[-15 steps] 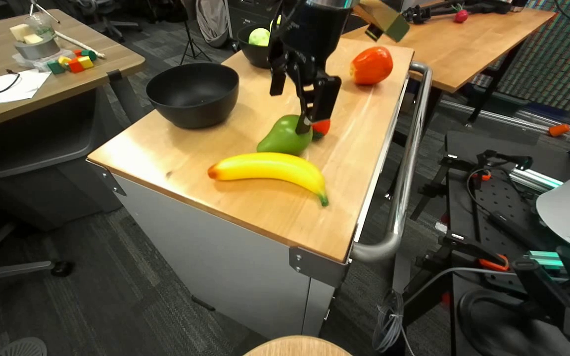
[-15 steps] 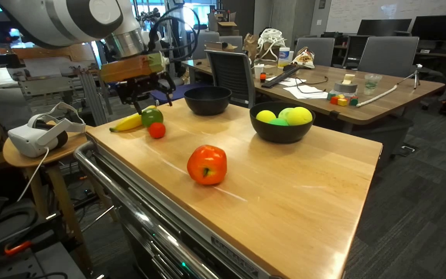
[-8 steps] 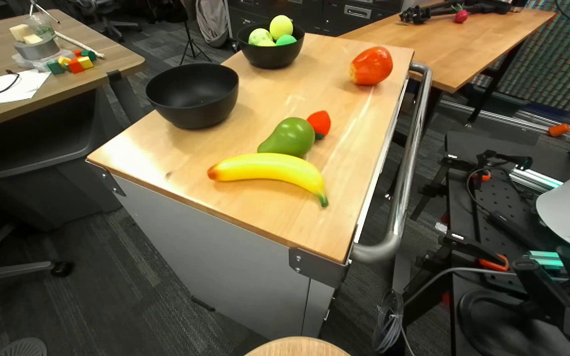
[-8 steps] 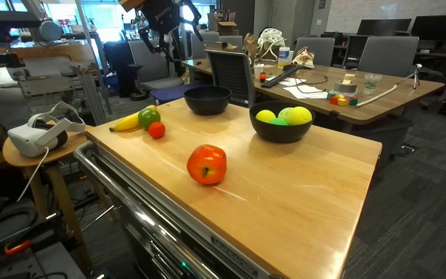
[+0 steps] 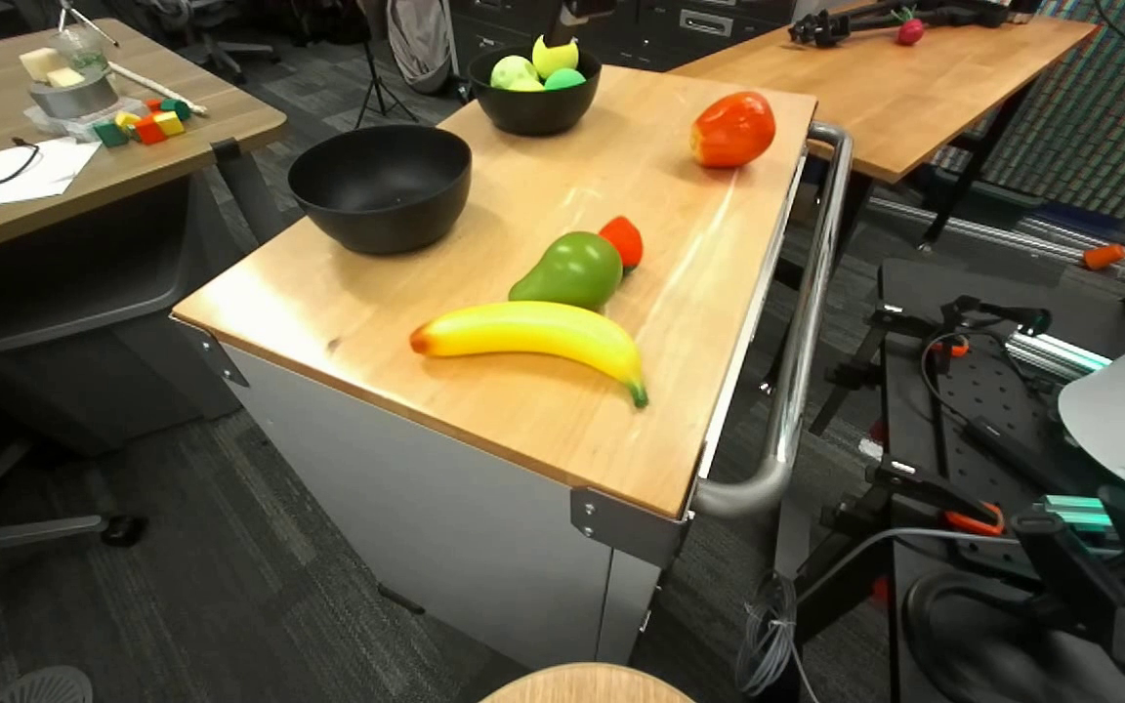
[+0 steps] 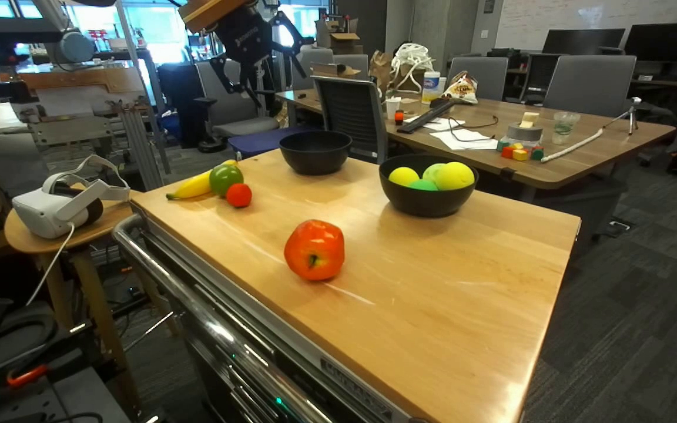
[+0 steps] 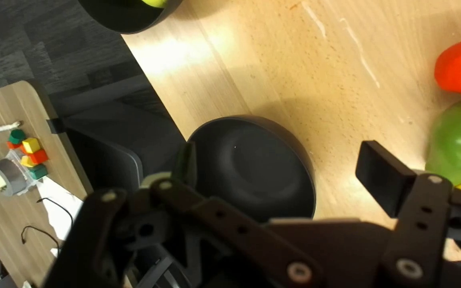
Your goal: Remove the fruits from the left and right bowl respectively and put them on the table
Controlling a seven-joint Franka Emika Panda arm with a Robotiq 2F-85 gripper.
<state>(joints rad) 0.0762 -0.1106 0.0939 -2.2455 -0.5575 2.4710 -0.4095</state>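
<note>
Two bowls (image 6: 315,160) (image 6: 422,202), one banana (image 5: 535,330), one pear (image 5: 572,272), two red fruits (image 6: 315,251) (image 6: 239,195) and four ball-like fruits (image 6: 455,175) (image 6: 403,176) (image 6: 432,170) (image 6: 423,184) show.

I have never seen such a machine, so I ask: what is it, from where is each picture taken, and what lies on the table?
It is a robot arm with a two-fingered gripper, open and holding nothing. Two pictures come from cameras outside it; the third looks down from its wrist. On the wooden tabletop are a banana, a green fruit, a small red fruit and a large red-orange fruit. One black bowl holds yellow and green round pieces; no fruit shows in the other bowl.
</note>
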